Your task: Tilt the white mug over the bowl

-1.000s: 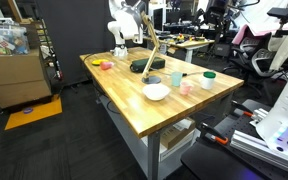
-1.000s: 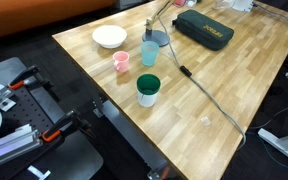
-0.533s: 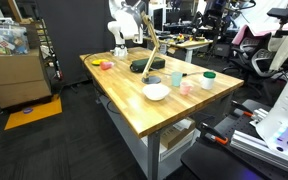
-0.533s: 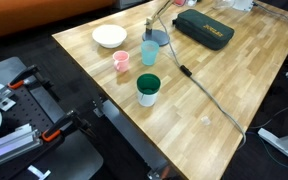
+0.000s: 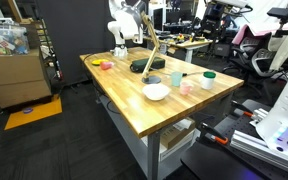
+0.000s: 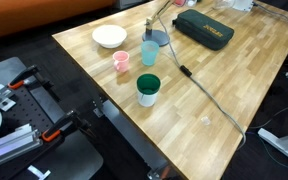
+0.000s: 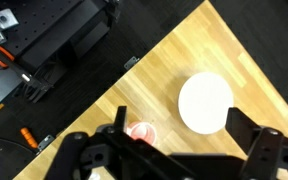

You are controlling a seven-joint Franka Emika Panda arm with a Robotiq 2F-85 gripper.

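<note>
Gripper (image 7: 172, 152) hangs high, off to the side of the bowl (image 7: 204, 102), black jaws spread wide and empty. Round, smooth white bowl; cylindrical green-topped white mug (image 6: 148, 92) stands apart from it on the wood-grain table (image 7: 234, 45).

The arm (image 5: 118, 30) reaches in from the right in an exterior view; its white links are visible, but its lower end is too small to resolve. In the wrist view the gripper (image 7: 174, 165) enters from the bottom edge. Its two dark fingers (image 7: 82, 155) are spread wide, one on each side of the gripper's centre.
</note>
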